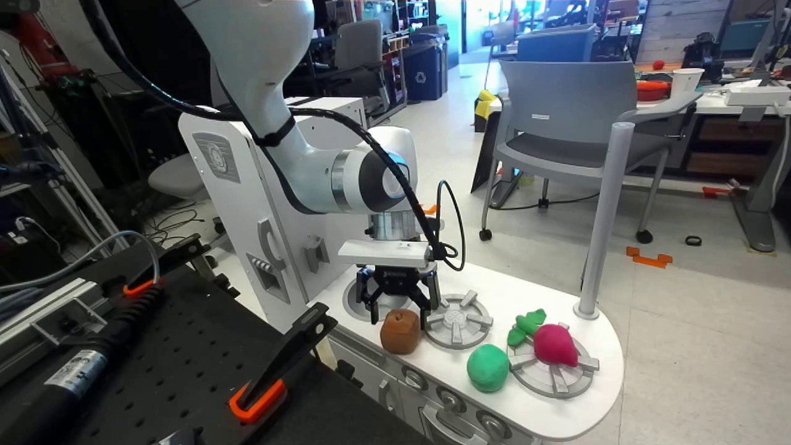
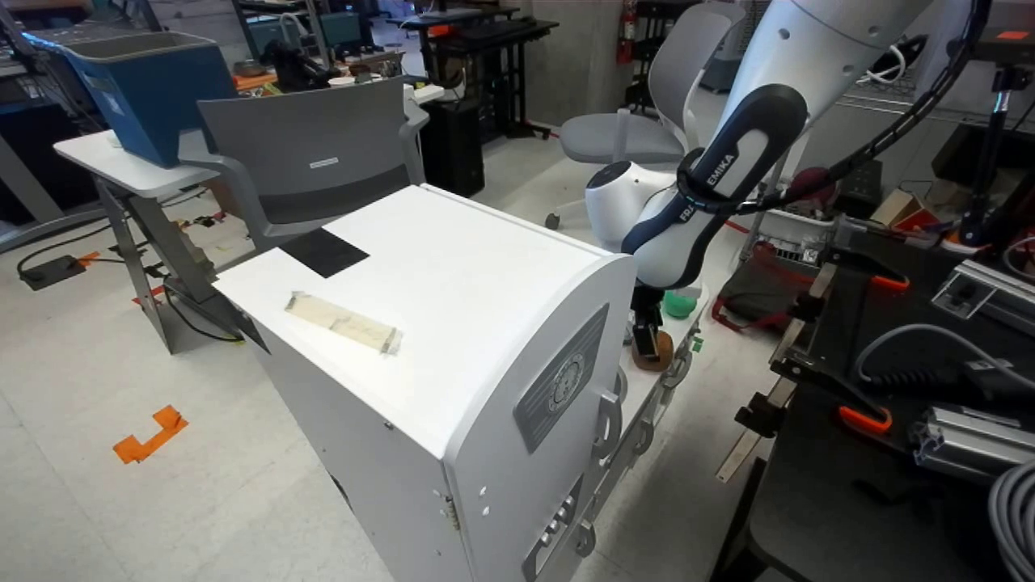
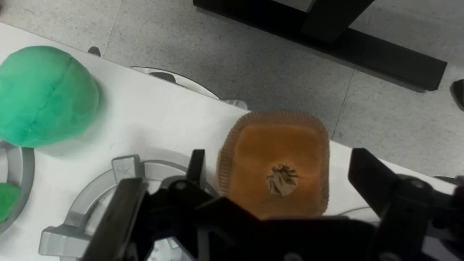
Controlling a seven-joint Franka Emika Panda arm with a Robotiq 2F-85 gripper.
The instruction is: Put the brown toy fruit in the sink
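Nearest the wrist camera, the black jointed end effector (image 3: pixel 278 156) is released, jaws spread wide to either side of the squarish orange-brown toy fruit (image 1: pixel 400 334); whether either jaw touches it cannot be told. The end effector's body hides the fruit's lower edge there. That fruit lies on the white toy-kitchen surface (image 1: pixel 435 360), outside the round grey metallic sink (image 1: pixel 350 303), which the end effector partly covers in an exterior view. Farther out are a smooth green ball (image 1: pixel 488 368), cut off at the wrist view's left border, and a pink-red fruit with green leaves (image 1: pixel 555 345) on a round silver burner (image 1: pixel 561 380).
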